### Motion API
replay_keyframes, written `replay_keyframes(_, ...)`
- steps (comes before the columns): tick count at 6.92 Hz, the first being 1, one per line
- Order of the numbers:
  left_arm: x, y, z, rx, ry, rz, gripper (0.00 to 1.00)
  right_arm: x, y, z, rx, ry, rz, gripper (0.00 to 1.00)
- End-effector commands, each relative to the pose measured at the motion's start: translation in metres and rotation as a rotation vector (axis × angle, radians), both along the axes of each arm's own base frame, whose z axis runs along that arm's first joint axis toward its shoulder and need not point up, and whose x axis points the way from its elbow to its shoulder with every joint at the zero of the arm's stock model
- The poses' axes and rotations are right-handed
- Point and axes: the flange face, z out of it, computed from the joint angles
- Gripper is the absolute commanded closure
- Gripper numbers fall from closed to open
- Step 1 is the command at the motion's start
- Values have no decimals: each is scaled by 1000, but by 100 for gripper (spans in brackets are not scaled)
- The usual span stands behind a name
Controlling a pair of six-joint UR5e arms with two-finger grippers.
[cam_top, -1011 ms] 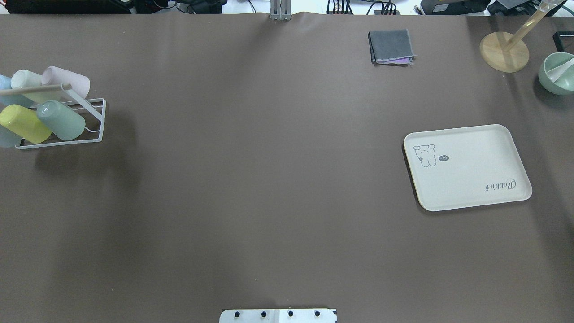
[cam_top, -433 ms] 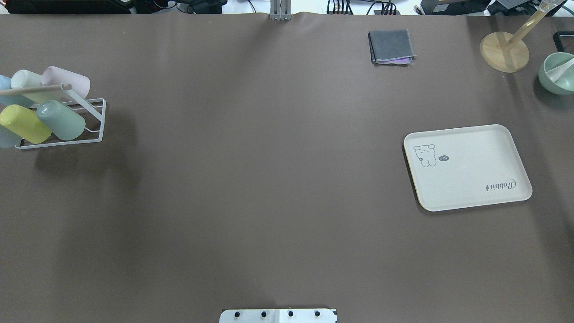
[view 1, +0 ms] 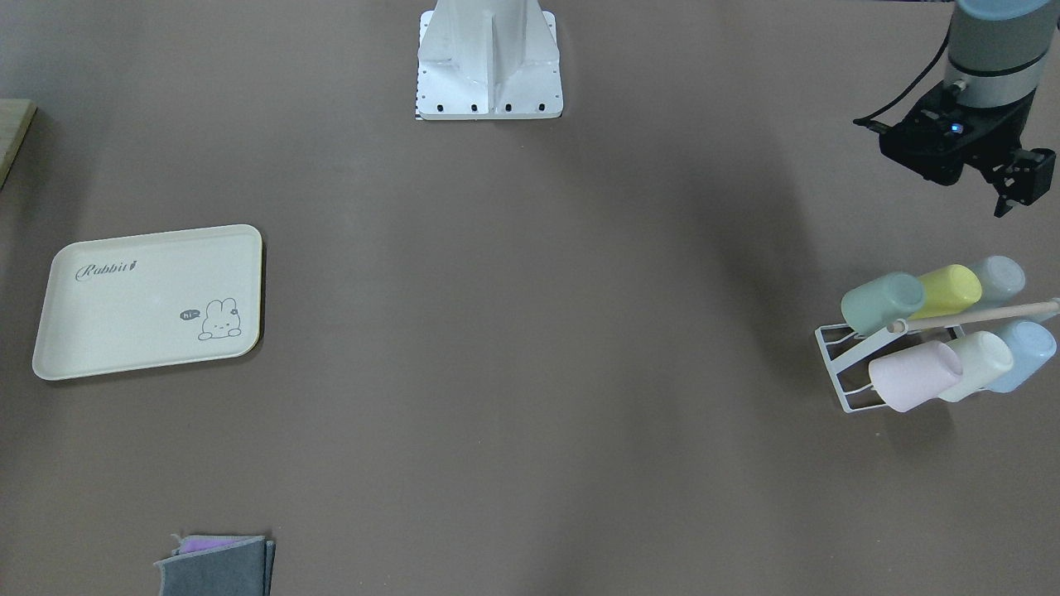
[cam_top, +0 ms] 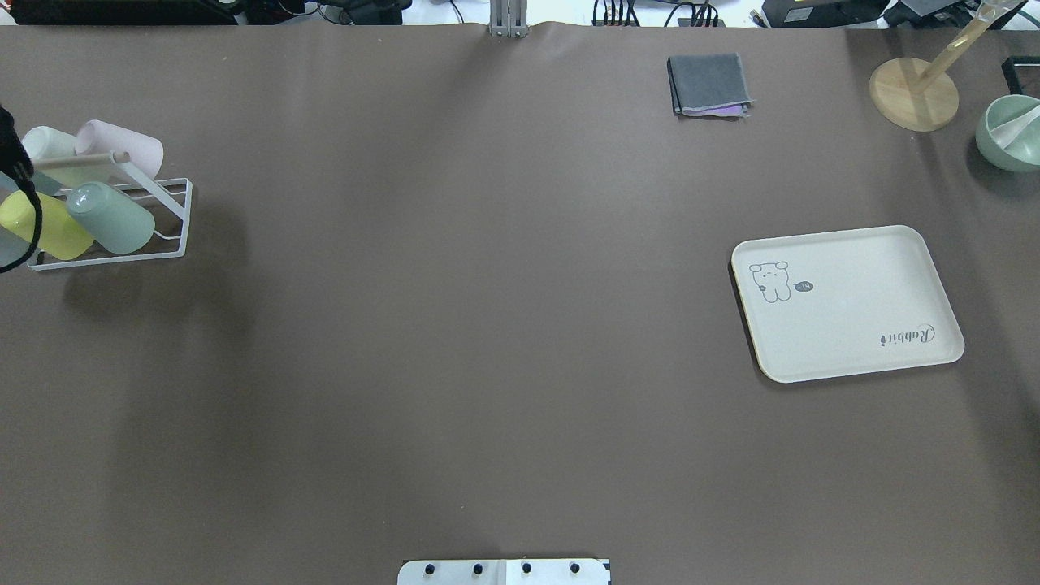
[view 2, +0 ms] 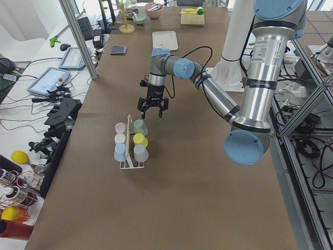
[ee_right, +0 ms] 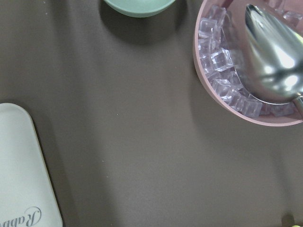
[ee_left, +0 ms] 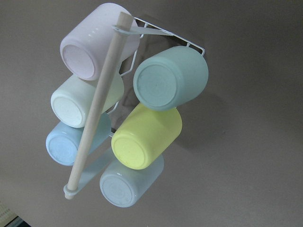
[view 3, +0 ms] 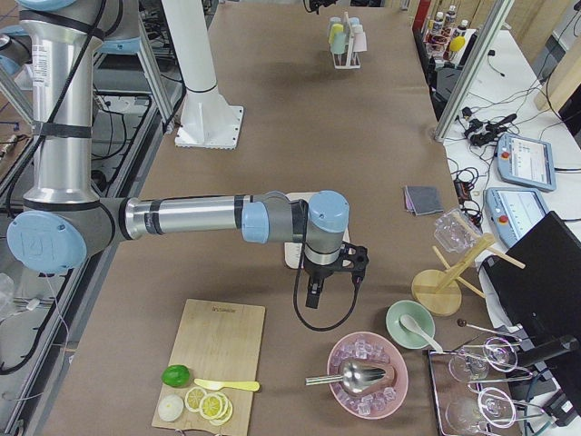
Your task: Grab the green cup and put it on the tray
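The green cup [cam_top: 110, 218] lies on its side in a white wire rack [cam_top: 177, 218] at the table's left end, on the rack's near inner side beside a yellow cup [ee_left: 147, 137]. It also shows in the front view [view 1: 882, 302] and the left wrist view [ee_left: 170, 78], base toward the camera. My left gripper [view 1: 1014, 194] hangs open above the rack, on the robot's side of it, touching nothing. The cream tray [cam_top: 845, 305] lies empty at the right. My right gripper [view 3: 331, 272] hovers beyond the tray's right end; I cannot tell whether it is open or shut.
Pink, cream and light blue cups fill the rest of the rack under a wooden rod [ee_left: 94, 109]. A folded grey cloth [cam_top: 708, 84], a wooden stand [cam_top: 914, 92] and a green bowl [cam_top: 1009, 132] sit far right. A pink bowl of ice [ee_right: 227, 80] lies near the right gripper.
The left arm's dark edge and cable have come into the overhead view at the left border, over the rack's outer cups. Cups and tray have not moved.
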Motion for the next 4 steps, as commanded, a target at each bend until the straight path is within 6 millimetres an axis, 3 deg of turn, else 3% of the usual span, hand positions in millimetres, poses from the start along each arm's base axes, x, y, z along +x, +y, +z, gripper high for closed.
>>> replay_keyframes(1, 44, 2, -16, 33, -160, 78, 2, -29, -12, -4, 25, -4, -59, 0)
replay_keyframes(2, 60, -1, -31, 81, -216, 158, 2, -44, -17, 12, 48, -9, -79, 0)
replay_keyframes(4, 90, 2, -29, 210, -390, 252, 2, -69, -21, 12, 48, -29, -17, 0)
